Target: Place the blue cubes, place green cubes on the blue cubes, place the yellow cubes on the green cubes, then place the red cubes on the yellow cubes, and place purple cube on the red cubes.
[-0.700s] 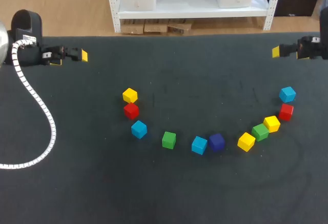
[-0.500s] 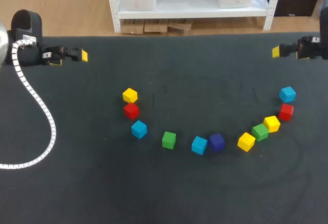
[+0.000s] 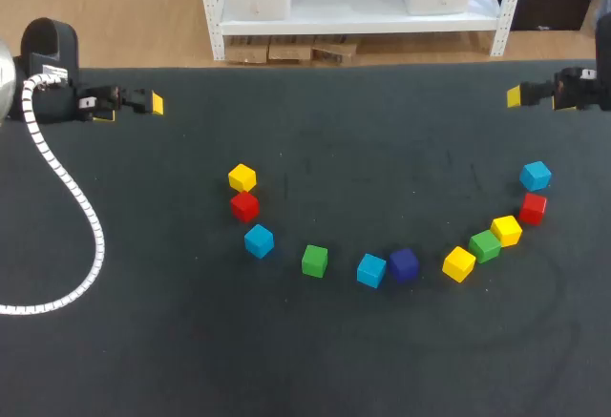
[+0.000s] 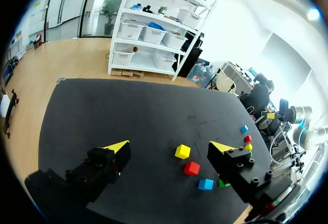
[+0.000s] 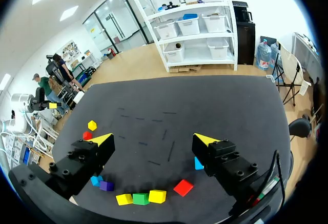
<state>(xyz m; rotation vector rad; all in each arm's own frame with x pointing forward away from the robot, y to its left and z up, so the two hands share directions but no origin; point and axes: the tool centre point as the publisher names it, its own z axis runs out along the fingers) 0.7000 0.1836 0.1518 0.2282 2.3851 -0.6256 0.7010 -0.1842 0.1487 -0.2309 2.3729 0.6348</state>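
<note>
Nothing has moved since the earlier frames. The left gripper [image 4: 169,148] and right gripper [image 5: 152,141] both hang open and empty over the table's far corners. The cubes lie loose in an arc mid-table, none stacked. Among them are the left blue cube [image 3: 259,240], the right blue cube [image 3: 536,176], and the middle blue cube [image 3: 371,270], which seemingly touches the purple cube [image 3: 404,264]. Placing blues looks unstarted; next, an arm should probably descend onto its nearest blue cube.

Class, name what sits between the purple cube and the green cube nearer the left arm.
One blue cube, right beside the purple cube, apart from the green cube; the head view shows it.
</note>
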